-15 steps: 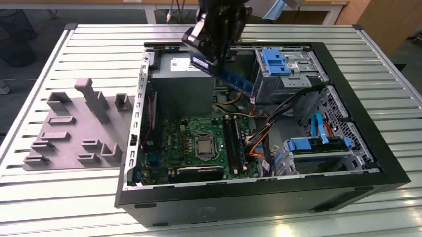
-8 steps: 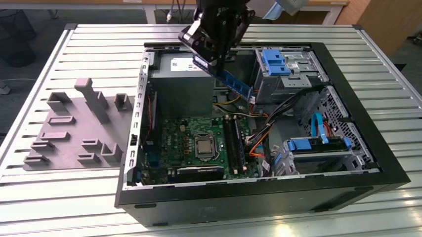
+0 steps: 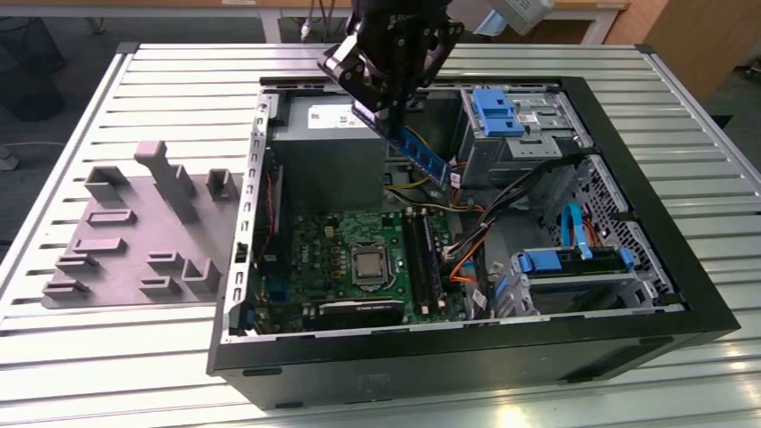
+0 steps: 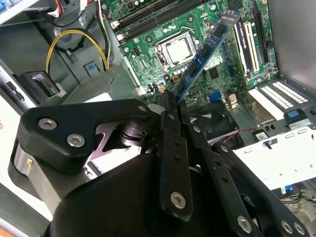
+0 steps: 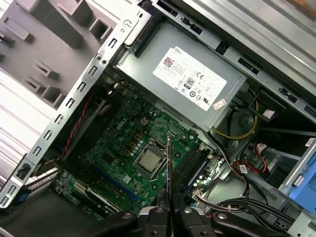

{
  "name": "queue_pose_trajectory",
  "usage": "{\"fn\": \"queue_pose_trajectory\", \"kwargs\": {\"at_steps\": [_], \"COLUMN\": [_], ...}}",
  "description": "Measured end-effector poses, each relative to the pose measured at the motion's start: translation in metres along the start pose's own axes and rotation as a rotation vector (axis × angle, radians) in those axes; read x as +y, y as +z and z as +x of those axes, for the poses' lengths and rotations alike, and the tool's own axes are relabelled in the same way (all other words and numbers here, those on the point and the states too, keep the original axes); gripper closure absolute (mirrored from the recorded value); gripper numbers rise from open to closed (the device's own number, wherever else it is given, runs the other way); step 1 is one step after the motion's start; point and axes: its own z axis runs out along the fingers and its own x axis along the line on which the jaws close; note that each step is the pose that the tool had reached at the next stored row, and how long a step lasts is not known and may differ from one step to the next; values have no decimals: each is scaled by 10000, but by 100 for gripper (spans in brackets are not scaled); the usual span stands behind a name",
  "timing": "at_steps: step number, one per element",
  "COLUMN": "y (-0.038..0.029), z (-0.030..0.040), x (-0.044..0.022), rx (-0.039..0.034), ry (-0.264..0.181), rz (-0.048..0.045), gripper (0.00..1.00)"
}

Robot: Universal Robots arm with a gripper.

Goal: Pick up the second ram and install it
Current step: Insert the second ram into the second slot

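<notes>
at the exterior view's left, a grey moulded fixture (image 3: 137, 227) lies on the slatted counter (image 3: 71, 357), just beside the open computer case (image 3: 666, 267). moving right, the green motherboard (image 3: 345, 259) lies flat inside the case with the processor socket (image 3: 369, 265) mid-board and black memory slots (image 3: 419, 259) just to its right. above these, the end effector (image 3: 383, 94) is clamped on the second ram (image 3: 422, 153), which hangs tilted in the air over the power supply (image 3: 327, 152), well clear of the slots. in the second wrist view the ram (image 4: 207, 47) juts out from the pinched fingers (image 4: 170, 133), held partway along its length. it looks light, thin and stiff but fragile, best gripped by its bare edges and kept square, not by the chips.
</notes>
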Motion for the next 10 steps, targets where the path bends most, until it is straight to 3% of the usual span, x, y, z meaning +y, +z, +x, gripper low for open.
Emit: {"fn": "queue_pose_trajectory", "kwargs": {"at_steps": [4,10], "y": [0,5], "z": [0,0], "x": [0,0], "rx": [0,16], "ry": [9,744], "rz": [0,9], "gripper": [86,86]}}
